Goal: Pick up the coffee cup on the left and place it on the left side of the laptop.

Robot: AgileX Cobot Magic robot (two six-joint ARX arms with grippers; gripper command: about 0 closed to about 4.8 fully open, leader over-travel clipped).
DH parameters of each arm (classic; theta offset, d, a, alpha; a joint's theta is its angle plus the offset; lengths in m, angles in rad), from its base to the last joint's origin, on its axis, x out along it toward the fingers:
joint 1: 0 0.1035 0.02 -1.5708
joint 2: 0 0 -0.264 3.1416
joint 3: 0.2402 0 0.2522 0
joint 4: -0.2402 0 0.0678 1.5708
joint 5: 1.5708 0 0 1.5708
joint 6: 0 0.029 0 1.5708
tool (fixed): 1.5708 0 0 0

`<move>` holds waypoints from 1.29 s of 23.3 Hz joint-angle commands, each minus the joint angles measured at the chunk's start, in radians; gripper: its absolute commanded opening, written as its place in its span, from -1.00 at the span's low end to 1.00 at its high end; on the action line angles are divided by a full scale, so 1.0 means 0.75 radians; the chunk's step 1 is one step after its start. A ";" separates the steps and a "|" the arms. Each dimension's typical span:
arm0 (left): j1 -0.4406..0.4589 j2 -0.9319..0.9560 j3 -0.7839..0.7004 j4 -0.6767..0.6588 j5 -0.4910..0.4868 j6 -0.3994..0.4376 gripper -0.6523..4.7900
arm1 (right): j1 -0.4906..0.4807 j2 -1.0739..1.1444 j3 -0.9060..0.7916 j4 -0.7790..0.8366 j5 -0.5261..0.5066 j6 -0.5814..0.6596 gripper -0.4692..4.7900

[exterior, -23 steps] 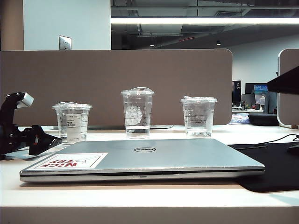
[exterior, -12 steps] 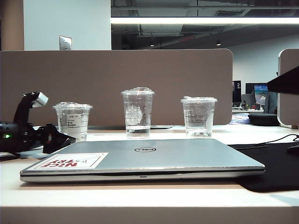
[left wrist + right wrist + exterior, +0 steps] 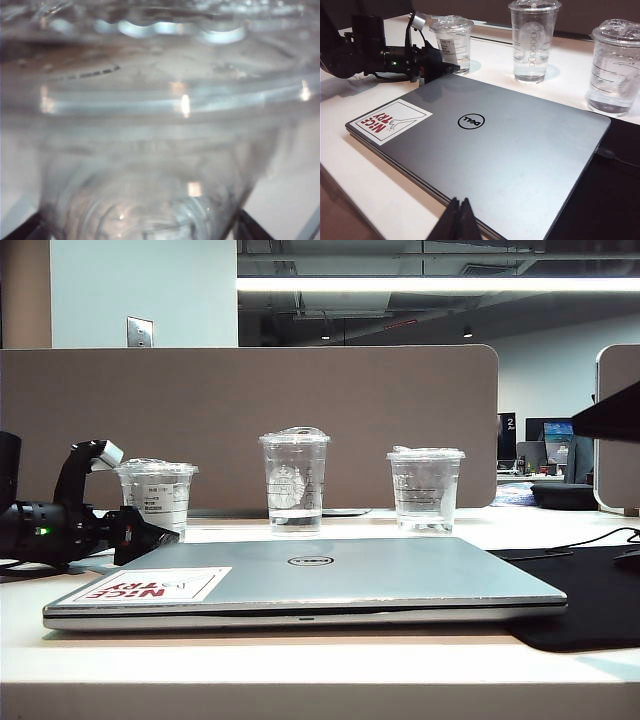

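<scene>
- My left pincer is spread as wide as it goes, released and grasping nothing; it lies low and level over the white counter, tips at the foot of the short, wide clear plastic coffee cup with a clear lid and a white printed label.
- In my left wrist view that coffee cup fills nearly everything, blurred and very close; my two dark fingertips show at either lower corner with the cup's base between them. I cannot tell whether either fingertip touches the plastic.
- The coffee cup stands upright on the counter, long axis vertical, lid up, label facing the exterior camera. It is the leftmost of three cups, behind the rear left corner of the thin silver closed laptop with a round logo and a white "NICE TRY" corner sticker.
- A taller clear cup with a round logo and a short clear unlabelled cup stand further right, well apart.
- My right pincer is clenched, its tips pressed together in the air over the laptop's near edge, grasping nothing.
</scene>
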 commanded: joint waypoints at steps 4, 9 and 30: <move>-0.020 0.037 0.014 -0.117 -0.021 -0.029 0.96 | 0.002 -0.002 -0.006 0.023 0.002 0.005 -0.84; -0.039 0.052 0.055 -0.125 -0.040 -0.033 0.96 | 0.002 -0.002 -0.006 0.023 0.002 0.006 -0.84; -0.044 0.077 0.080 -0.133 -0.019 -0.033 -0.09 | 0.002 -0.002 -0.006 0.023 0.002 0.005 -0.84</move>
